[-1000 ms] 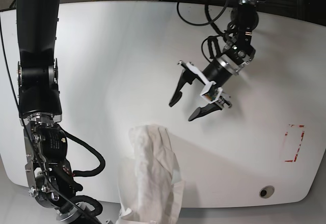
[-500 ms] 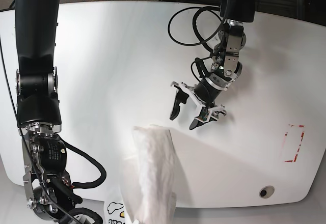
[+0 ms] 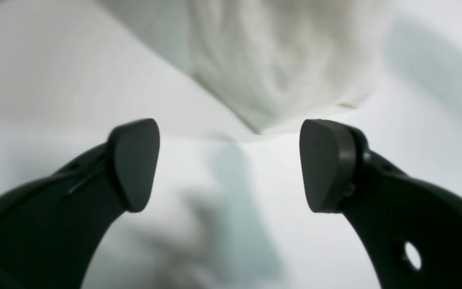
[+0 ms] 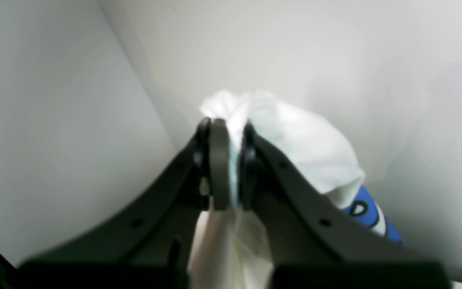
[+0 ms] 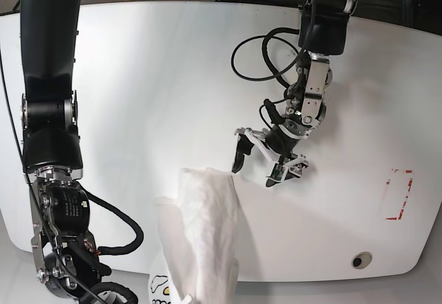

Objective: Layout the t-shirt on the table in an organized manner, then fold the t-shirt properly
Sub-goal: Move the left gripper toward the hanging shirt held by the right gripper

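The white t-shirt [image 5: 204, 228] hangs in a long bunch from my right gripper, above the table's [image 5: 138, 90] front edge. My left gripper [image 5: 257, 166] stands open just beyond the bunch's far tip, fingers pointing down at the table. In the left wrist view the left gripper [image 3: 231, 164] has nothing between its pads, and the t-shirt [image 3: 279, 60] lies just ahead of them. In the right wrist view my right gripper [image 4: 227, 160] is shut on a fold of the t-shirt [image 4: 295, 144], with blue print [image 4: 363, 212] showing below. The base view hides that gripper.
A red tape rectangle [image 5: 399, 195] marks the table at the right, with a round grommet hole [image 5: 358, 260] nearer the front edge. The right arm's black column [image 5: 48, 97] rises on the left. Black cables [image 5: 262, 48] loop beside the left arm.
My left gripper has come down and nearer, reaching the far tip of the bunch, and its jaws have opened wider. The bunch has shifted slightly.
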`<move>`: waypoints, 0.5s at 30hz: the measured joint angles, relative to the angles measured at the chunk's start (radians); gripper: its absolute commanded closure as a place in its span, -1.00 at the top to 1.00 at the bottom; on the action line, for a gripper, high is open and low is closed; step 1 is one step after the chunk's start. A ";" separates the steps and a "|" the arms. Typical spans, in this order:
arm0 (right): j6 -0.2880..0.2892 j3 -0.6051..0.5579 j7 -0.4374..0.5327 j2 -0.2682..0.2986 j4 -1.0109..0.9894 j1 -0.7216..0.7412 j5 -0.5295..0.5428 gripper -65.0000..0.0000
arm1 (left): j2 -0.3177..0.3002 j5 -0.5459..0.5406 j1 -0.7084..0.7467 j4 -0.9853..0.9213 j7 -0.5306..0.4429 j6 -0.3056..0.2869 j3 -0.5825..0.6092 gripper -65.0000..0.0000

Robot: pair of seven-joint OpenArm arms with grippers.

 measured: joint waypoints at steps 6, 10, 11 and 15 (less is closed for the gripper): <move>0.000 0.000 0.000 0.003 0.000 0.000 0.006 -1.00 | 0.000 -0.001 -0.055 -0.099 -0.001 0.000 0.000 0.59; -0.001 0.000 0.000 0.003 0.000 0.006 0.006 -1.00 | 0.004 -0.003 -0.062 -0.121 -0.001 -0.001 0.011 0.59; -0.001 0.000 0.000 0.003 0.000 0.007 0.006 -1.00 | 0.007 -0.003 -0.061 -0.121 -0.002 0.000 0.017 0.59; 0.000 0.000 0.000 0.002 0.000 0.013 0.006 -1.00 | 0.022 -0.003 -0.059 -0.122 0.002 -0.001 0.074 0.59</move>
